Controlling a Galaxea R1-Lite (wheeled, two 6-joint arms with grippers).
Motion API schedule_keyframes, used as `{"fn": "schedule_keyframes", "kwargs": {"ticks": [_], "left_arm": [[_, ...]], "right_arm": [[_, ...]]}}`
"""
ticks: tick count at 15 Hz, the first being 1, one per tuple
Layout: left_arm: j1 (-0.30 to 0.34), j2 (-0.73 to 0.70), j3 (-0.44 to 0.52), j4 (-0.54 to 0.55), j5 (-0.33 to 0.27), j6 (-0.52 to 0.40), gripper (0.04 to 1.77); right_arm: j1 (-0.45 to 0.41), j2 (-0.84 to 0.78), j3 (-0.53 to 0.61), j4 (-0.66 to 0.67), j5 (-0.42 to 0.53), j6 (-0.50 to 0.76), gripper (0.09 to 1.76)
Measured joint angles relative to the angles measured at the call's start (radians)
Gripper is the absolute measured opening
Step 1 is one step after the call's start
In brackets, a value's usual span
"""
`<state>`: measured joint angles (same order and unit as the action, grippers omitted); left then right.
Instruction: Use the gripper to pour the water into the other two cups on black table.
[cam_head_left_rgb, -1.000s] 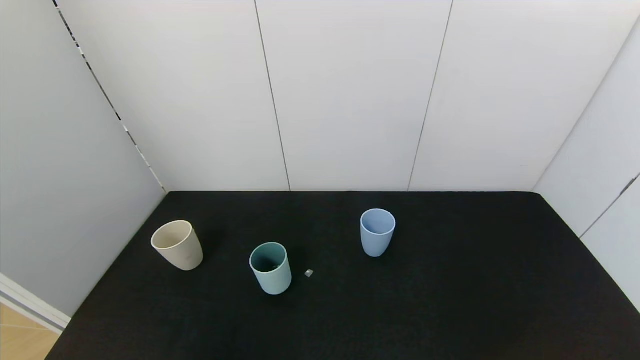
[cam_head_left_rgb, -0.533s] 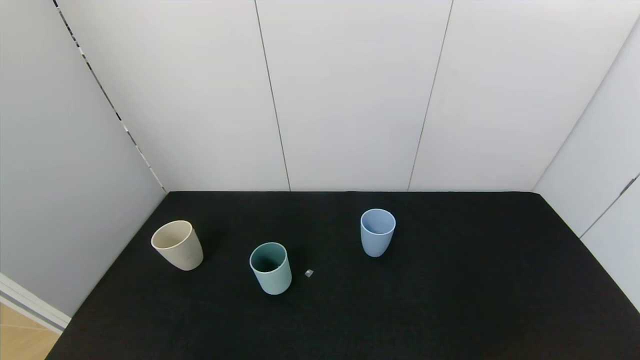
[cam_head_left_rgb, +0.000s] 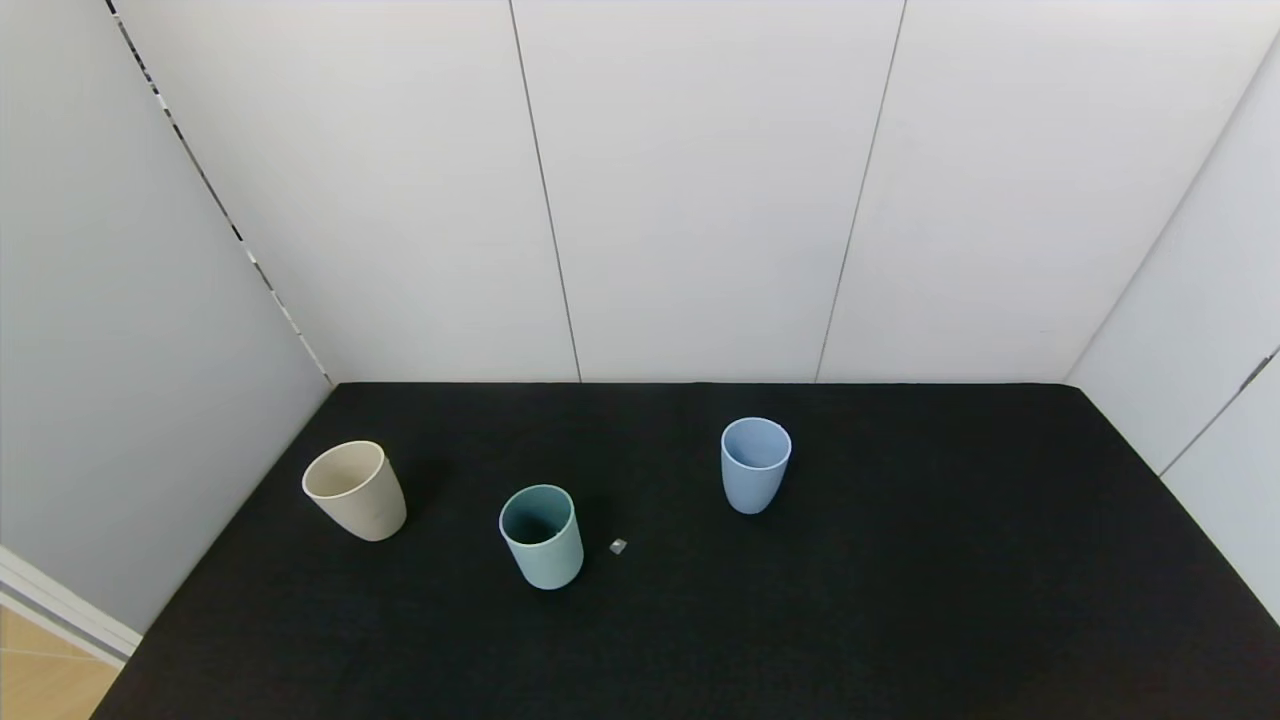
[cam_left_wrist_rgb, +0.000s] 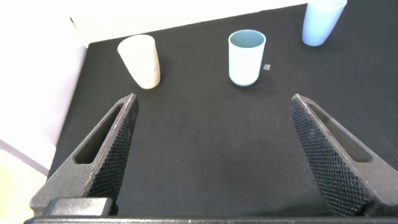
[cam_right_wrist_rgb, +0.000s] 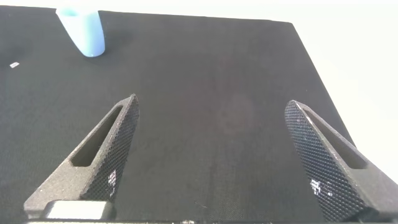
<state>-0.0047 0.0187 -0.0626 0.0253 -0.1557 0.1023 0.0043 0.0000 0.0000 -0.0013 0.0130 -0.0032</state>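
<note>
Three handleless matte cups stand upright on the black, felt-like tabletop (cam_head_left_rgb: 900, 600), well apart from one another. The cream cup (cam_head_left_rgb: 355, 490) is farthest to the left, near the tabletop's left edge; it tapers toward its base and its inside is pale like its wall. The teal cup (cam_head_left_rgb: 541, 536) stands nearer the robot and toward the middle, straighter in the wall, its inside darker than its outside. The blue cup (cam_head_left_rgb: 755, 464) stands right of centre and a little farther back. A tiny pale speck (cam_head_left_rgb: 618, 546) lies on the tabletop just right of the teal cup, too small to identify.

Whether any cup holds water cannot be told: the insides show only shade.

Neither arm appears in the head view. The left claw (cam_left_wrist_rgb: 217, 155) shows in its wrist view high over the near left part of the tabletop, its two ribbed black fingers (cam_left_wrist_rgb: 106, 155) spread wide with nothing between them; ahead of it stand the cream cup (cam_left_wrist_rgb: 140, 60), the teal cup (cam_left_wrist_rgb: 246, 57) and the blue cup (cam_left_wrist_rgb: 322, 22), whose rim is cut off by the frame. The right claw (cam_right_wrist_rgb: 214, 155) likewise gapes wide and empty over the right part of the tabletop, with the blue cup (cam_right_wrist_rgb: 82, 31) far ahead, its top also cut off.
</note>
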Motion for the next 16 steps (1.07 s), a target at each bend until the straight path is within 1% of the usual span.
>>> {"fn": "schedule_keyframes", "kwargs": {"ticks": [2, 3, 5, 6, 7, 9, 11, 14, 16], "left_arm": [[0.0, -0.013, 0.009, 0.0, 0.004, -0.003, 1.72], [0.0, -0.015, 0.011, 0.002, 0.016, -0.007, 1.72], [0.0, -0.017, 0.018, -0.005, 0.076, 0.003, 1.72], [0.0, -0.018, 0.025, -0.01, 0.093, 0.017, 1.72], [0.0, -0.019, 0.039, -0.014, 0.102, 0.036, 1.72], [0.001, -0.019, 0.057, -0.02, 0.111, 0.034, 1.72], [0.002, -0.019, 0.061, -0.02, 0.113, 0.0, 1.72], [0.001, -0.019, 0.063, -0.024, 0.14, -0.082, 1.72], [0.001, -0.019, 0.063, -0.024, 0.15, -0.095, 1.72]], "right_arm": [[0.0, 0.0, 0.0, 0.0, 0.0, 0.0, 1.71], [0.0, 0.0, 0.0, 0.0, 0.0, 0.0, 1.71], [0.0, 0.0, 0.0, 0.0, 0.0, 0.0, 1.71], [0.0, 0.0, 0.0, 0.0, 0.0, 0.0, 1.71], [0.0, 0.0, 0.0, 0.0, 0.0, 0.0, 1.71], [0.0, 0.0, 0.0, 0.0, 0.0, 0.0, 1.71], [0.0, 0.0, 0.0, 0.0, 0.0, 0.0, 1.71], [0.0, 0.0, 0.0, 0.0, 0.0, 0.0, 1.71], [0.0, 0.0, 0.0, 0.0, 0.0, 0.0, 1.71]]}}
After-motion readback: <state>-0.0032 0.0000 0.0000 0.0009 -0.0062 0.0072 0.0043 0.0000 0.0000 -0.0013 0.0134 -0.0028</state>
